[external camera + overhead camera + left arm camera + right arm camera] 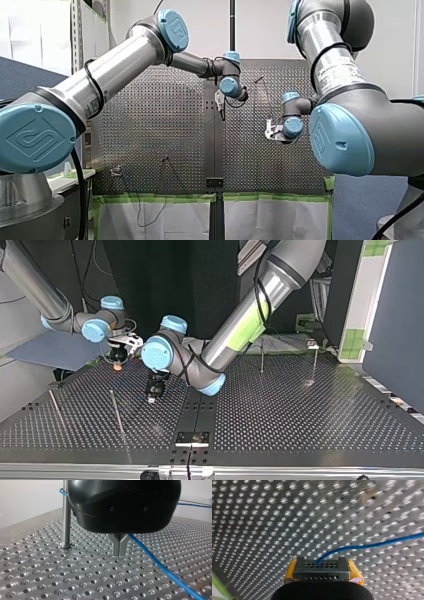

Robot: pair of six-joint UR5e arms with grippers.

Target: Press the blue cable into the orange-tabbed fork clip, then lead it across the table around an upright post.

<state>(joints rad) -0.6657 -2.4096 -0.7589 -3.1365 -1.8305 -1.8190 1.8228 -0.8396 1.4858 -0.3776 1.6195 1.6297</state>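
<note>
Perforated grey metal table (300,410): seen spanning the top view from edge to edge.

My left arm (250,320), a silver tube with blue joint caps, is seen entering at the top view's upper right and bent down past the middle. My right arm (40,290) is seen entering at the upper left.

A thin upright steel post (66,517) is fixed in the table just beside my left gripper (120,551). Further thin posts are noted at both sides of the top view.

Left gripper, black body with metal fingers: the fingers are pressed together into a narrow wedge, with the tips close to the table. Contact cannot be judged.

Right gripper (322,565), yellow pads: it is clamped on a grey block, from which the thin blue cable (372,545) emerges and is carried away over the holes.

In the left wrist view a blue arc of the cable is seen against the post's upper part. A longer stretch is seen running out from right beside the closed fingers, low across the table. Whether that stretch is nipped by the fingers cannot be told.
</note>
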